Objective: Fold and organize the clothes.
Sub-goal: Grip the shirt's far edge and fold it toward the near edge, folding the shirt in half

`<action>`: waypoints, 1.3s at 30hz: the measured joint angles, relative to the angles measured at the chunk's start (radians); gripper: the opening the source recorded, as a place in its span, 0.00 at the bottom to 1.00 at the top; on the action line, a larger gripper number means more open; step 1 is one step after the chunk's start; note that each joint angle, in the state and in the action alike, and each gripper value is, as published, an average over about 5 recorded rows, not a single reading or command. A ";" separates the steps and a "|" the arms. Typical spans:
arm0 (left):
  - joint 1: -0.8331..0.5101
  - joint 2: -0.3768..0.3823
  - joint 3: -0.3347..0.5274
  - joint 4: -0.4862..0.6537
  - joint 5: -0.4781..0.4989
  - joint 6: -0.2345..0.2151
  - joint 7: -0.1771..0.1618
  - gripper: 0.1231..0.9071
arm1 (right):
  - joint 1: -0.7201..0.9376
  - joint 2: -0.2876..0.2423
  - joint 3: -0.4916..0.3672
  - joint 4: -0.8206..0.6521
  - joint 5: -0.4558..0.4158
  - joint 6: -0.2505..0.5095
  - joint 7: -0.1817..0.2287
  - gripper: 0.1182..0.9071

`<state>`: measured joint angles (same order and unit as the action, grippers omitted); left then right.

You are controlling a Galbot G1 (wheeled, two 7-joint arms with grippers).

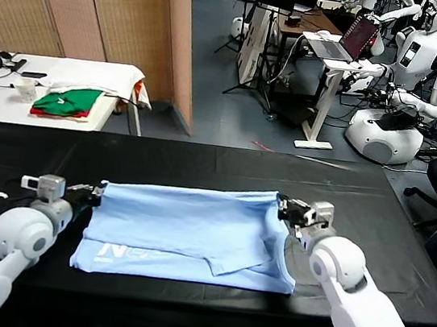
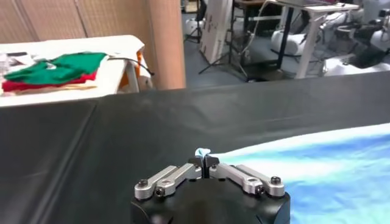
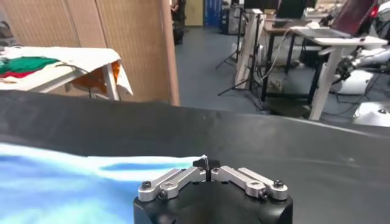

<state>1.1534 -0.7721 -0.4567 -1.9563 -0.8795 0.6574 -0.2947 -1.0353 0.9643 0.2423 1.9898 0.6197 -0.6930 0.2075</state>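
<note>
Near edge: both white forearms are cut off by the head view's lower border.
T-shirt [image 1: 184,232]: light blue, lying partly folded on the black table [image 1: 202,161], between the two grippers; white lettering near its front left corner, too small to read.
Left gripper [image 1: 99,193]: at the shirt's far left corner, jaws closed, pinching a small tuft of blue fabric that shows between the tips in the left wrist view.
Right gripper [image 1: 281,206]: at the shirt's far right corner, jaws closed on the fabric edge; the pinched cloth itself is hard to make out in the right wrist view.
Containers: cannot tell of any in view.
White side table [image 1: 92,77]: beyond the black table on the left, bearing folded green-and-red garments [image 1: 68,102].
Background: other robots and desks, partly cut off.
</note>
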 joint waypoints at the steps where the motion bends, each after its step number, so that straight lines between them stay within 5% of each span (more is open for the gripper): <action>1: 0.012 -0.001 -0.006 -0.013 0.003 0.004 -0.003 0.07 | -0.018 -0.006 0.006 0.017 -0.006 -0.011 0.001 0.03; 13: 0.231 -0.033 -0.098 -0.153 0.080 0.020 0.003 0.07 | -0.185 -0.023 0.017 0.102 -0.025 -0.044 0.006 0.03; 30: 0.353 -0.069 -0.132 -0.172 0.129 0.052 -0.008 0.07 | -0.256 -0.010 0.027 0.144 -0.027 -0.044 0.005 0.05; 34: 0.374 -0.087 -0.136 -0.190 0.149 0.073 -0.035 0.21 | -0.270 -0.014 0.040 0.167 -0.022 -0.044 0.005 0.25; 39: 0.413 -0.119 -0.154 -0.226 0.206 0.079 -0.039 0.60 | -0.295 -0.028 0.074 0.219 0.016 -0.044 0.007 0.63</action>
<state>1.5660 -0.8912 -0.6109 -2.1820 -0.6738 0.7366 -0.3336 -1.3305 0.9361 0.3166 2.2088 0.6354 -0.7365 0.2150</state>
